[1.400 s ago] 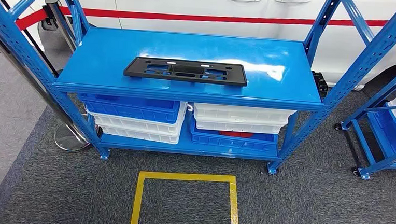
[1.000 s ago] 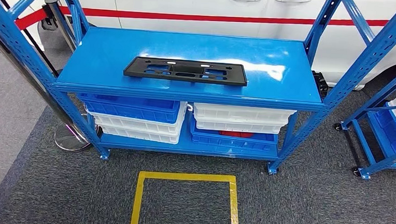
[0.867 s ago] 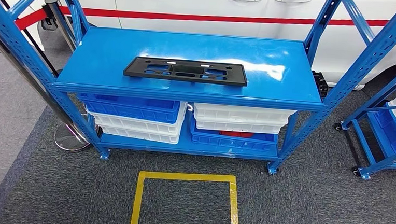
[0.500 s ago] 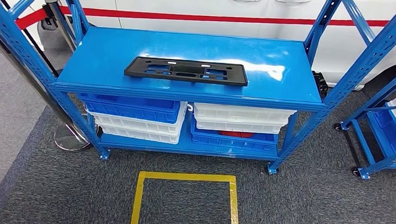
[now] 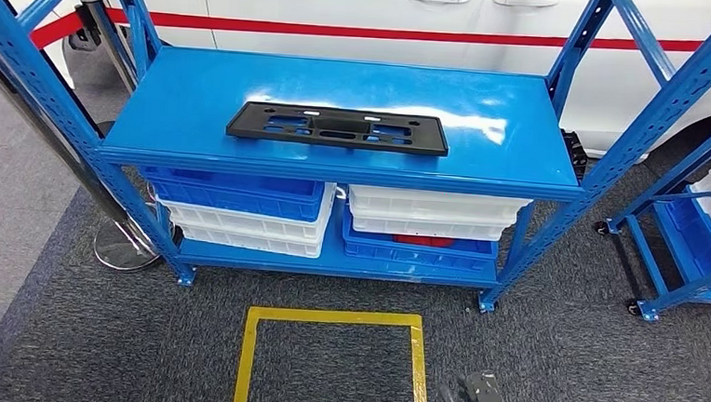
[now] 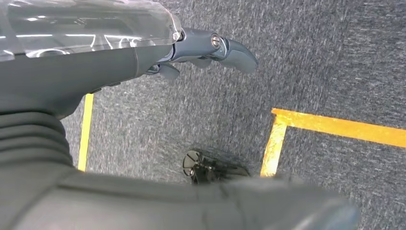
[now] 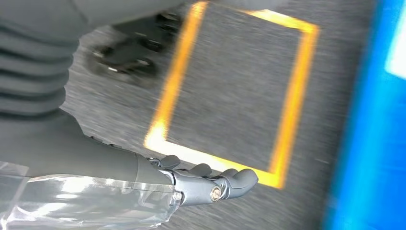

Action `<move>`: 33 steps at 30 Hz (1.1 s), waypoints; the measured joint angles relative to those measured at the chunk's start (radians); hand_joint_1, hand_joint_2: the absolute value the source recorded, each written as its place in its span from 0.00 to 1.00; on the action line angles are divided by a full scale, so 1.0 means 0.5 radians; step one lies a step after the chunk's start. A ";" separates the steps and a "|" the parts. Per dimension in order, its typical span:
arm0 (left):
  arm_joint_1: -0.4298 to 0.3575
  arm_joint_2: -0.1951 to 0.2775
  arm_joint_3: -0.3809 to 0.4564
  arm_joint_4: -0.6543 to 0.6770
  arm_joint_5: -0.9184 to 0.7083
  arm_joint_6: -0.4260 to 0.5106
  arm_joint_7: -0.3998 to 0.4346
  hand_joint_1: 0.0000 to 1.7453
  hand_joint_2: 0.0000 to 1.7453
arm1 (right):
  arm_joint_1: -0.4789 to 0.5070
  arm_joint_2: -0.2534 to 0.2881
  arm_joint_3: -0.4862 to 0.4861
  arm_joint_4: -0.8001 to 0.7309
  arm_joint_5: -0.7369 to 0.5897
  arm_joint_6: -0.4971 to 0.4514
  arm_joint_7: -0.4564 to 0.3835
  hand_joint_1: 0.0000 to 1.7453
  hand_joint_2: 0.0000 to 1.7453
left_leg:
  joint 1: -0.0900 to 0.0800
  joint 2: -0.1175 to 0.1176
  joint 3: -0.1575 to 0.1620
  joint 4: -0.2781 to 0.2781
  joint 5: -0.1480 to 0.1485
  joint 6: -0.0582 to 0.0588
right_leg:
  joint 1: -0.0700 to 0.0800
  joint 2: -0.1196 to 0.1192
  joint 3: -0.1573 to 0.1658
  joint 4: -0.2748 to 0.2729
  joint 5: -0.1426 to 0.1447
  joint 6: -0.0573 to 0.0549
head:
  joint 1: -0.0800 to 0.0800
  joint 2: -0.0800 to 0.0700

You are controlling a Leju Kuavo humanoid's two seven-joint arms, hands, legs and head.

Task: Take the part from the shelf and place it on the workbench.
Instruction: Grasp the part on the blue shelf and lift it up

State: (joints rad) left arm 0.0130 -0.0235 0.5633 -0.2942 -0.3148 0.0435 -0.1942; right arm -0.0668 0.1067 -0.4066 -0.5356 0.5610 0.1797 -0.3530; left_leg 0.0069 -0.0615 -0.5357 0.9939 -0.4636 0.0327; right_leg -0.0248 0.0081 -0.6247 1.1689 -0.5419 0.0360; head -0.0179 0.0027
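A flat, long black plastic part with cut-out openings (image 5: pixel 338 127) is seen lying on the upper deck of the blue steel shelf (image 5: pixel 199 108), slightly toward its front edge and roughly centred across its width. Under that deck, stacked blue and white plastic crates (image 5: pixel 244 211) are stored on the lower level. In front of the shelf, a yellow tape square (image 5: pixel 335 317) is marked on the dark grey carpet (image 5: pixel 556 362). Behind the shelf, a white car is parked behind a red barrier belt. The left hand (image 6: pixel 210 48) is held above the carpet, its fingers extended and apart, nothing gripped. The right hand (image 7: pixel 210 184) is likewise empty, fingers extended side by side above the tape square
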 joint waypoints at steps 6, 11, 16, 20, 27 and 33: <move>-0.025 -0.017 0.115 0.024 -0.054 0.008 -0.027 0.00 0.00 | -0.015 -0.001 0.199 -0.502 -0.218 0.088 -0.131 0.00 0.00 | -0.003 -0.014 -0.010 0.033 -0.037 -0.068 | 0.008 0.022 0.094 -0.274 0.144 -0.043 | -0.002 0.000; -0.043 -0.024 0.179 0.036 -0.087 0.021 -0.045 0.00 0.00 | -0.026 -0.003 0.331 -0.854 -0.345 0.145 -0.207 0.00 0.00 | 0.007 0.075 -0.150 0.330 -0.204 -0.114 | 0.006 -0.017 0.109 -0.298 0.148 -0.102 | -0.012 0.000; -0.052 -0.026 0.247 0.045 -0.117 0.027 -0.059 0.00 0.00 | -0.032 -0.004 0.476 -1.208 -0.474 0.203 -0.279 0.00 0.00 | 0.010 0.107 -0.238 0.435 -0.129 -0.116 | 0.012 -0.048 0.129 -0.292 0.129 -0.104 | -0.013 0.000; -0.065 -0.026 0.299 0.051 -0.145 0.029 -0.074 0.00 0.00 | -0.043 -0.004 0.585 -1.485 -0.573 0.252 -0.335 0.00 0.00 | -0.006 0.127 -0.072 0.062 0.008 -0.080 | 0.022 -0.058 0.145 -0.290 0.115 -0.071 | -0.011 0.000; -0.080 -0.039 0.386 0.057 -0.198 0.041 -0.097 0.00 0.00 | -0.057 -0.005 0.774 -1.958 -0.737 0.336 -0.430 0.00 0.00 | 0.002 0.113 -0.062 0.018 0.032 -0.010 | 0.021 -0.028 -0.048 0.110 -0.106 -0.015 | -0.002 0.000; -0.091 -0.049 0.458 0.071 -0.246 0.058 -0.114 0.00 0.00 | -0.064 -0.016 0.950 -2.344 -0.858 0.390 -0.511 0.00 0.00 | -0.012 0.087 -0.043 0.026 0.014 -0.015 | 0.030 -0.015 0.032 -0.134 0.125 -0.050 | -0.002 0.000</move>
State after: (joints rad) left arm -0.0324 -0.0479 0.7923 -0.2587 -0.4377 0.0727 -0.2514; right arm -0.0986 0.0987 0.0685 -1.7075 0.1323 0.3745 -0.6083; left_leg 0.0009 -0.0182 -0.5569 1.0071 -0.4567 0.0254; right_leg -0.0100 0.0007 -0.6088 1.1018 -0.4795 0.0110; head -0.0189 0.0027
